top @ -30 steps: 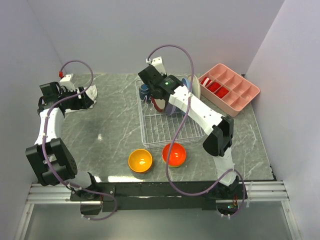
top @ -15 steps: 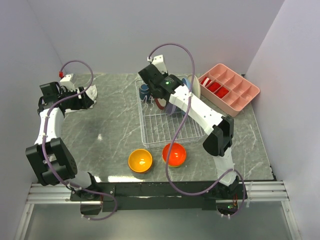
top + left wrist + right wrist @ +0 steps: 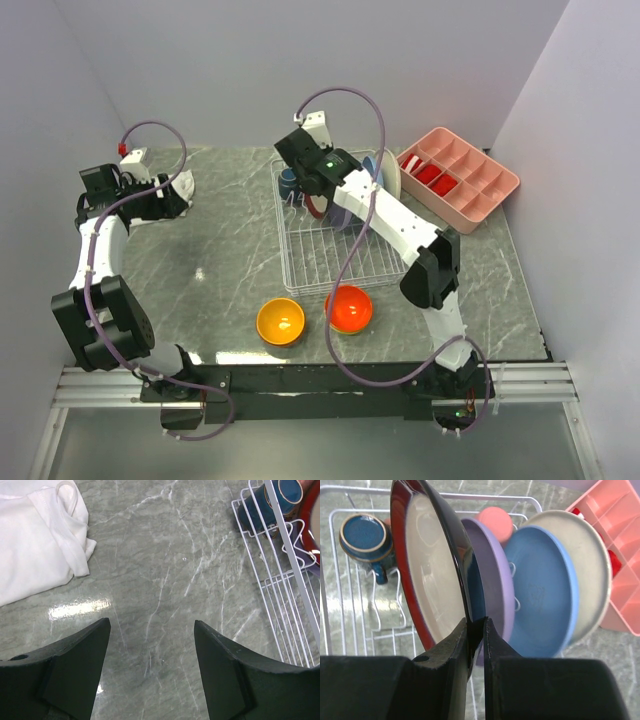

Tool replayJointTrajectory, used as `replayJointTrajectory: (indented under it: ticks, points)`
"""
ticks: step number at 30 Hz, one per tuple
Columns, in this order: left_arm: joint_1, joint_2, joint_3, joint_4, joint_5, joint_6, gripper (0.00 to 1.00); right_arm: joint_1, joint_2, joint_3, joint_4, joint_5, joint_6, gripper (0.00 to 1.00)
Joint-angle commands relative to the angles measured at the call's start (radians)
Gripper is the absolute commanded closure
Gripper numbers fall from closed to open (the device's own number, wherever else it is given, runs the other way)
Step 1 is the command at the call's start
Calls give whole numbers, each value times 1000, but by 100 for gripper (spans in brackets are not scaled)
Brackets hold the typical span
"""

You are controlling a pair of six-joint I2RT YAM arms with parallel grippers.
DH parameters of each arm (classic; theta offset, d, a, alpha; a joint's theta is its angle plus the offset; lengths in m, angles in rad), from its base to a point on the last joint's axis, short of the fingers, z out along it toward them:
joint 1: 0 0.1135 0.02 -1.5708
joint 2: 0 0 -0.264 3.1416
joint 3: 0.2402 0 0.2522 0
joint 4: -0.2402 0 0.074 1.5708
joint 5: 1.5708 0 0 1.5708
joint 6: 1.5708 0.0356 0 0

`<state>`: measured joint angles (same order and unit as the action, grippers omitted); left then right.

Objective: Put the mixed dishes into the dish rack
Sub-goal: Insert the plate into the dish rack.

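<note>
Since the previous frame, the right arm's elbow has shifted slightly toward 9 o'clock.

1. At 6 o'clock of the dish rack (image 3: 300, 262), the orange-yellow bowl (image 3: 280, 321) and red-orange bowl (image 3: 350, 309) sit on the table (image 3: 230, 250). A cable crosses the second bowl's rim.
2. The left gripper (image 3: 152, 630) hangs at 9 o'clock of the rack, its fingers spread over bare marble. The white cloth (image 3: 35, 540) lies beyond them.
3. The right gripper (image 3: 476, 630) pinches the rim of the dark-red-rimmed plate (image 3: 427, 580), held upright inside the rack. Its lower edge is hidden.
4. Behind it stand the lavender plate (image 3: 495, 580), blue plate (image 3: 540, 590) and cream plate (image 3: 592, 570), overlapping.
5. The navy cup (image 3: 365, 537) lies at 10 o'clock. The pink cup (image 3: 495, 522) is mostly hidden.
</note>
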<state>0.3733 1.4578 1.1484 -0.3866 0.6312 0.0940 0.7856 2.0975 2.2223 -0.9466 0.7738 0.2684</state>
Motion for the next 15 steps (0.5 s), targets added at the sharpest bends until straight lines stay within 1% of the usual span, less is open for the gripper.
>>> replayJointTrajectory:
  ticks: [1, 11, 15]
  points:
    - [-2, -5, 22, -28, 31, 30, 25, -14, 44, 43, 16, 4, 32, 100]
    - [-4, -30, 11, -3, 36, 21, 25, -3, 42, 20, 34, 61, 25, 100]
    - [-4, -36, 2, 11, 41, 10, 24, 33, 13, -29, 86, 119, -50, 100]
